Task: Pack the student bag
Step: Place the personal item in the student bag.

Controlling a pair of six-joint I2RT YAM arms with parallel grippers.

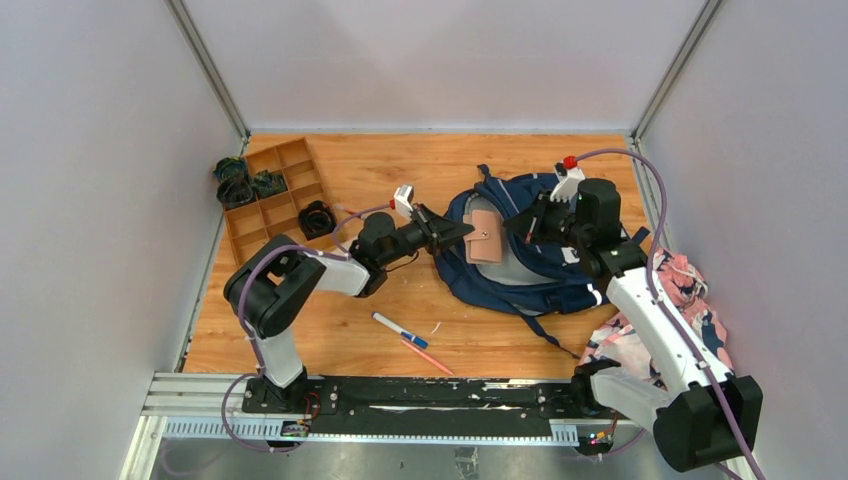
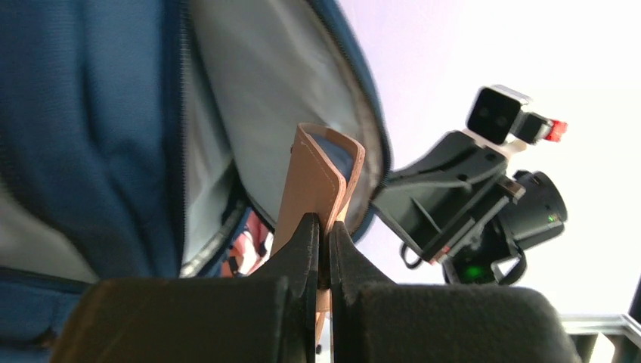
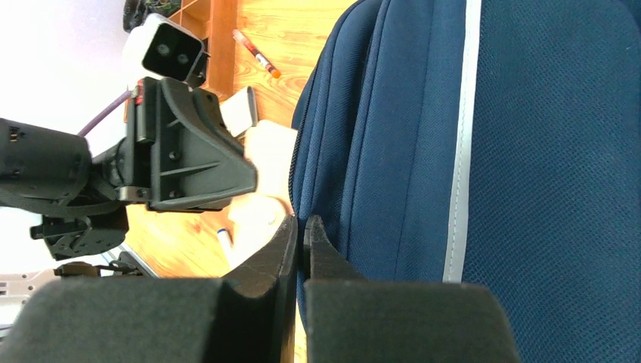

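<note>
The student bag (image 1: 530, 265), navy with grey stripes, lies right of the table's centre with its opening held up. My left gripper (image 1: 462, 232) is shut on a tan leather wallet (image 1: 486, 238) and holds it at the bag's mouth. In the left wrist view the wallet (image 2: 317, 178) stands upright between the closed fingers (image 2: 302, 249), in front of the bag's grey lining (image 2: 257, 91). My right gripper (image 1: 522, 222) is shut on the rim of the bag's opening. Its tips (image 3: 300, 221) pinch the navy fabric (image 3: 393, 151).
A wooden divided tray (image 1: 275, 195) holding dark items stands at the back left. A blue-capped pen (image 1: 400, 328) and a red pen (image 1: 428, 357) lie near the front edge. A pink-and-navy cloth bundle (image 1: 670, 310) lies by the right wall.
</note>
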